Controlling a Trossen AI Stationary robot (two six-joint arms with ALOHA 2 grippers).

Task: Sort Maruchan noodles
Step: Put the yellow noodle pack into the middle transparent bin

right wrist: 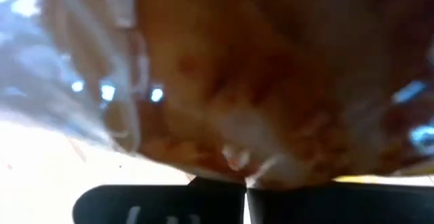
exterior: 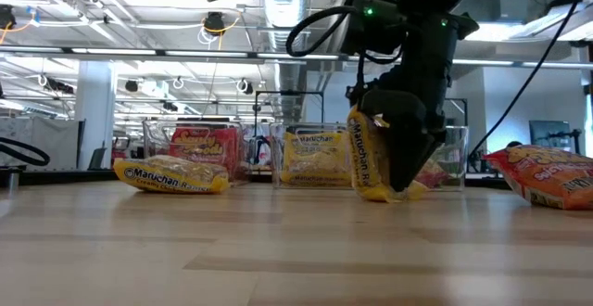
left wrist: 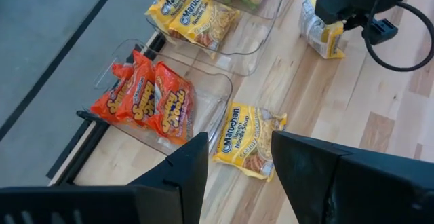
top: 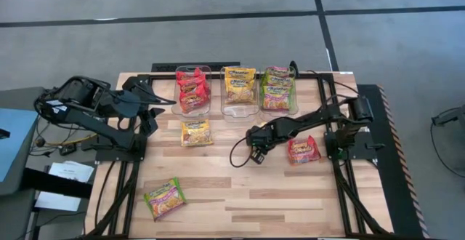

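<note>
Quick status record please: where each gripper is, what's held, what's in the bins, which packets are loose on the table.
right gripper: mid-table, shut on yellow packet, stood on edge
left gripper: open, empty, by the red bin
red bin: red packets
middle bin: yellow packets
green bin: green-and-pink packets
loose: yellow packet by red bin, red packet on right, green packet at front left

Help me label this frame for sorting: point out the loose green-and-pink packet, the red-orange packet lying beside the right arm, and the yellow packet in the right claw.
green-and-pink packet (top: 164, 198), high view, middle of its face.
red-orange packet (top: 303, 150), high view, middle of its face.
yellow packet in the right claw (exterior: 364, 162), low view, its printed side.
</note>
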